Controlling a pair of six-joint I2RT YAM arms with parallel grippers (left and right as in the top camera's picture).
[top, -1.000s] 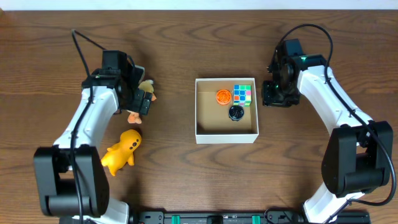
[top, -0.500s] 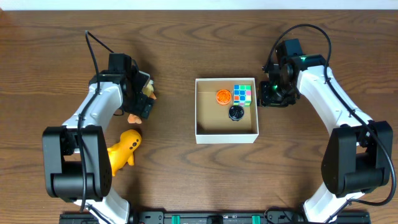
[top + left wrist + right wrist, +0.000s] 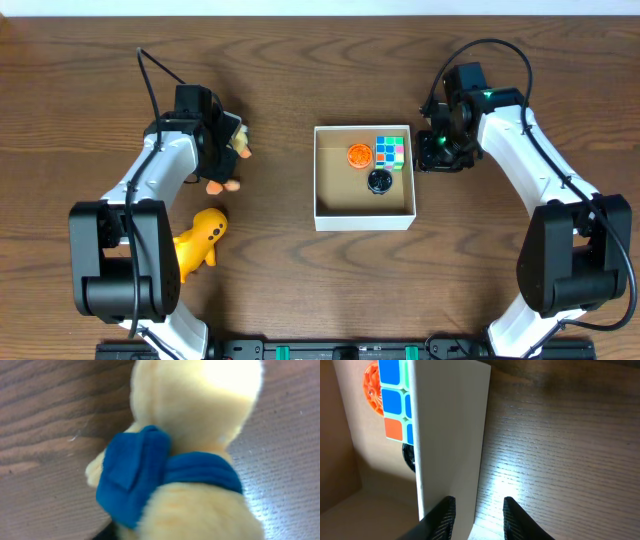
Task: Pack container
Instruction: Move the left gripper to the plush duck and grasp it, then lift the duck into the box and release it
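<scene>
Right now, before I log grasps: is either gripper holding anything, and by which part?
Right gripper: nothing, fingers open beside the container. Left gripper is closing its grip on the plush toy; its fingers are hidden, so cannot tell by which part.

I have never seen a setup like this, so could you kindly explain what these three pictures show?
These are two robot arms at a wooden table, each ending in a two-finger gripper. The wide picture looks down from above. The other two come from small cameras on the wrists. The left gripper appears to hold a plush toy with a blue scarf, which fills its wrist picture. The right gripper is open and empty, just outside the right wall of the container, a shallow cardboard box. Inside the box lie a colourful puzzle cube, an orange round piece and a black round piece. A yellow toy lies on the table near the left arm.
</scene>
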